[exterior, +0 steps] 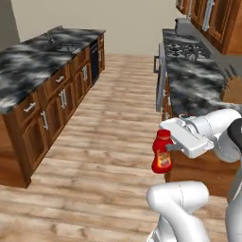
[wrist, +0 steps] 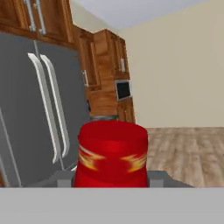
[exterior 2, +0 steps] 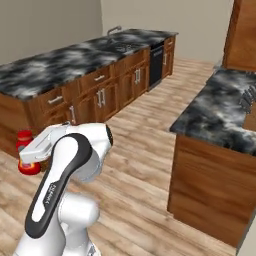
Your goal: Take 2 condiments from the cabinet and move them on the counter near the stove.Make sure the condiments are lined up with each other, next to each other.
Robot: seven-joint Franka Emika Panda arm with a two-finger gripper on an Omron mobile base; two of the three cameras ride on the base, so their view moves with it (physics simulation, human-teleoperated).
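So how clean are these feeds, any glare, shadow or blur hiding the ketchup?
Left base view: even flat light, no glare, ketchup bottle sharp in the gripper. Right base view: equally soft, but the gripper covers the middle of the bottle. Hand view: bottle fills the centre, slightly blurred; fridge matte, no reflections.

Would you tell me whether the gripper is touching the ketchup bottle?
Touching: in the left base view the gripper is clamped on the ketchup bottle, held clear above the floor.

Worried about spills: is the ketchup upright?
Upright: the ketchup hangs cap-up in the gripper above the floor.
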